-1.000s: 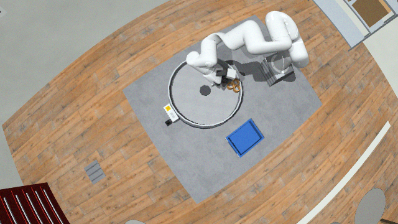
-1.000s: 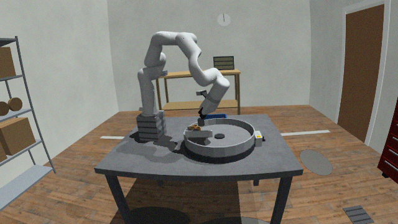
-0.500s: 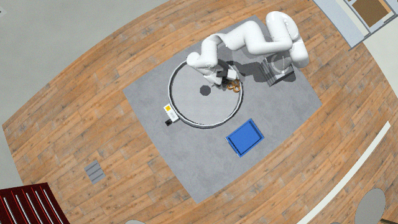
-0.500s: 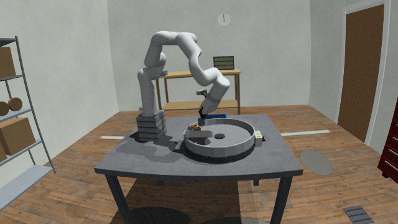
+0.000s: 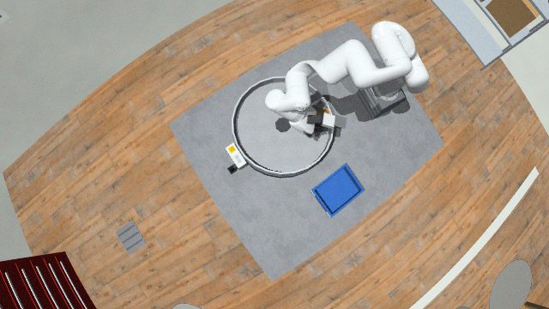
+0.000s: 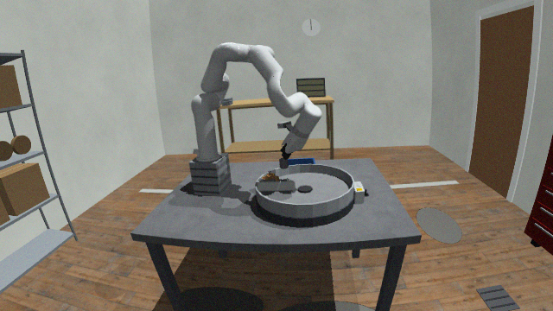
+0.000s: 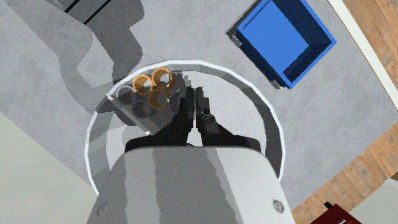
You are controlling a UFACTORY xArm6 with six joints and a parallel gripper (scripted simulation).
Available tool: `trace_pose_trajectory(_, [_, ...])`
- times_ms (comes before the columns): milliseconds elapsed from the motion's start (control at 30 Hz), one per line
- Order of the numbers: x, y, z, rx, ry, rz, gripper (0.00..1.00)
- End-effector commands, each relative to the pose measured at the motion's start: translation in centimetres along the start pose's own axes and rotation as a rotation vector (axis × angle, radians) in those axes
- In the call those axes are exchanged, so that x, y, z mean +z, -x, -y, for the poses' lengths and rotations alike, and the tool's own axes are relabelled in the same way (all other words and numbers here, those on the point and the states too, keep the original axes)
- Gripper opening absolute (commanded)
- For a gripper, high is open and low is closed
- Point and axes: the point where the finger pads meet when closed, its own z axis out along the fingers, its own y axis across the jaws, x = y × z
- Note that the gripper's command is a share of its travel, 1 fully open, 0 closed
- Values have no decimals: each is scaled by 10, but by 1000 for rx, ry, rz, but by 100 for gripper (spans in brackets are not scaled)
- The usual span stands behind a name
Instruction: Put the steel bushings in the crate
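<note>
The round turning table [image 5: 283, 126] carries three brass-orange bushings [image 7: 154, 86] and grey steel bushings [image 7: 127, 97] beside them in shadow. My gripper [image 6: 284, 157] hangs above the table's rim, a little past the bushings. Its fingers are nearly together, and a small grey steel bushing [image 6: 283, 163] hangs from their tips, gripped by its thin wall. In the wrist view that bushing is hard to make out against the grey table. The blue crate [image 5: 337, 190] stands empty on the table top beside the turning table; the wrist view [image 7: 282, 40] shows it too.
A dark disc [image 6: 305, 188] lies in the middle of the turning table. A white control box [image 5: 235, 155] with a yellow label sits at the table's rim. The arm's base block [image 6: 209, 174] stands at the table's back left.
</note>
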Motion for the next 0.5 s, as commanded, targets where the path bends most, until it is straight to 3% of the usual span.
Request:
trace_pose_trajectory(0, [13,-16,-37,-1,2,6,0])
trace_pose_trajectory(67, [13,-16,-37,-1,2,6,0])
trace_pose_trajectory(467, [46,-55,-115,-1,2,6,0])
